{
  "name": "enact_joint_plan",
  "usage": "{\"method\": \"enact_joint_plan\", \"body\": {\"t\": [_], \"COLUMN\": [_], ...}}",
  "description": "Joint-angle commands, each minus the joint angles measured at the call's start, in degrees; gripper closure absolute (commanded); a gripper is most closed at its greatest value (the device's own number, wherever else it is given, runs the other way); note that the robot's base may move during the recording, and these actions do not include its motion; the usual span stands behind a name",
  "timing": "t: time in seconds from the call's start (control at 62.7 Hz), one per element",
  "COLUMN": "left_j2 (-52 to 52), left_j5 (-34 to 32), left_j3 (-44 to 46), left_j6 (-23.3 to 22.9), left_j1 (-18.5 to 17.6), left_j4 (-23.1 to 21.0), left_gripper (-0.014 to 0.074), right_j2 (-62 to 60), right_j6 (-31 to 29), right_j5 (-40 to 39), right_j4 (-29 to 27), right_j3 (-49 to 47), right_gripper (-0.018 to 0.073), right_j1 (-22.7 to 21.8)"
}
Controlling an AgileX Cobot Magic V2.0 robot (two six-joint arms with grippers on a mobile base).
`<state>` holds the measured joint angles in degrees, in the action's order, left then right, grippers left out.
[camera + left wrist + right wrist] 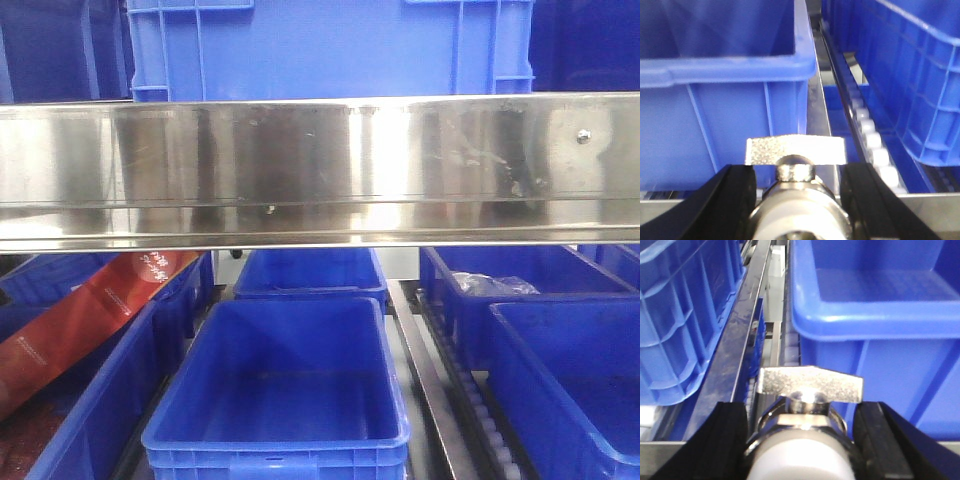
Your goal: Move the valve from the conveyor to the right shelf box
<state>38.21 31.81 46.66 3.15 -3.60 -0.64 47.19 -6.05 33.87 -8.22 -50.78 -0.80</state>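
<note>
Steel-bright and square-handled, a valve (796, 151) sits in my left claw (797, 187): the two black fingers (727, 200) press against either side of its rounded body, parted only by the valve's width. It hangs in front of the outer wall of a blue box (720, 75), with a roller track (871, 142) running off to its right. My right claw (805, 432) is clamped the same way on a second valve (811, 384), facing another blue bin (880, 315) (its inside looks bare from here). On the front view I see a steel shelf rail (320, 165) above an open blue crate (280, 440); neither claw shows there.
</note>
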Motion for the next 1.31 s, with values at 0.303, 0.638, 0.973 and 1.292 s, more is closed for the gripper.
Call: {"method": "enact_joint_plan", "body": {"t": [0.303, 0.638, 0.973, 1.292], "left_j2": [13.37, 34.04, 51.74, 58.29], "left_j5": [1.29, 0.82, -13.02, -16.14], "left_j3": [17.29, 38.95, 49.05, 50.17], "left_j6": [2.37, 2.37, 2.37, 2.37], "left_j1": [-5.65, -19.5, -26.5, -27.11], "left_j4": [-2.02, -2.02, -2.02, -2.12], "left_gripper": [0.0708, 0.0708, 0.0708, 0.0587], "right_j2": [4.75, 22.18, 37.66, 44.03], "right_j6": [-0.12, -0.12, -0.12, -0.12], "right_j5": [-6.11, -6.51, -9.98, -10.2], "right_j4": [-0.38, -0.77, -0.76, -1.01], "right_j3": [-11.87, -29.69, -41.57, -42.36], "right_gripper": [0.0728, 0.0728, 0.0728, 0.041], "right_j1": [11.98, 20.01, 23.1, 23.1]}}
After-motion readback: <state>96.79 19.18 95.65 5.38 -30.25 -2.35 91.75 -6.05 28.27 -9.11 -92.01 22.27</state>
